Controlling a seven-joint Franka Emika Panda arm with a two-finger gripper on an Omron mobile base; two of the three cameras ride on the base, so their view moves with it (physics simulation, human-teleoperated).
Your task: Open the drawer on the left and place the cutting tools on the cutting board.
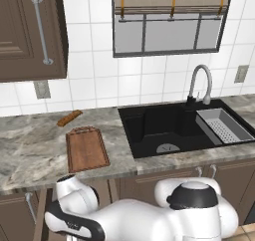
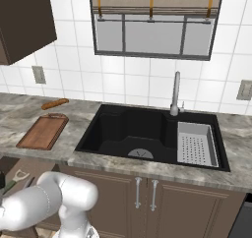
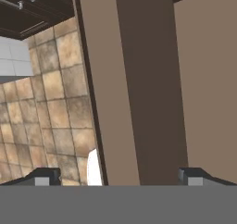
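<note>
Arm is folded low in front of the cabinets, white links bent down below the counter edge [image 1: 30,178] at the near left, wrist reaching under the counter toward the left. In the hand view the gripper [image 3: 118,176] points along a brown wooden panel [image 3: 134,79] that runs up through the middle, tiled floor [image 3: 51,107] off to its left; the two dark fingertips [image 3: 44,176] stand far apart at the bottom corners, jaws wide, nothing between them. A small white sliver [image 3: 94,167] sits by the panel's lower edge, can't tell what it is. Cutting board [image 1: 86,148] lies flat on the counter left of the black sink [image 1: 164,128], handle end far, bare on top. Bread stick [image 1: 69,118] lies just beyond it near the wall, apart from the board. In the right base view, the drawer [image 2: 19,169] shows pulled out at the lower left under the counter, with the peeler [image 2: 19,175] lying inside, white head visible, partly hidden by the arm. The pale bladed tool can't be made out. Grey strainer tray [image 1: 224,125] sits in the right part of the sink, faucet [image 1: 199,83] behind.
</note>
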